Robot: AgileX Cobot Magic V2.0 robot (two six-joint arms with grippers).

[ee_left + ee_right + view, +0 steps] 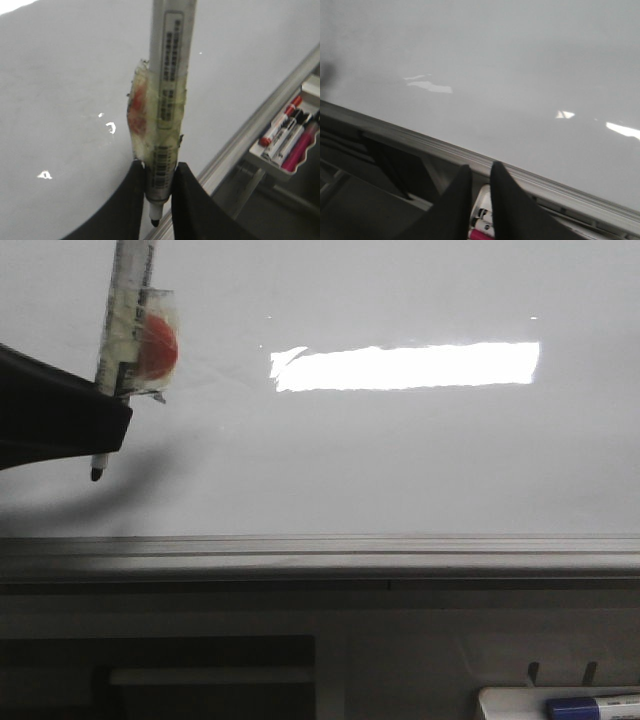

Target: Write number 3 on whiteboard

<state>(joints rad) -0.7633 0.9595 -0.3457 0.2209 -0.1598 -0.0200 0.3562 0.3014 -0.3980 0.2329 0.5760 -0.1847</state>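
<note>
One marker and one board, and that's basically the whole story. The left gripper is clamped on the marker's lower barrel, with its dark tip poking out just below the fingers. The pen stands nearly upright at the far left of the front view, leaning slightly, with some tape and a red blob stuck to its side (no idea what that's for).

The whiteboard fills most of that frame, its grey rim running across the lower middle and a bright glare patch at upper centre. No number 3 is on it yet; the surface looks blank in every view. Whether the tip actually touches the board can't be told from these shots, though it looks close.

So the open writing area lies to the right of the tip in the front view, and the left arm is clearly the one in position. The right gripper hangs by the rim near a tray, its fingers nearly together and holding nothing.
</note>
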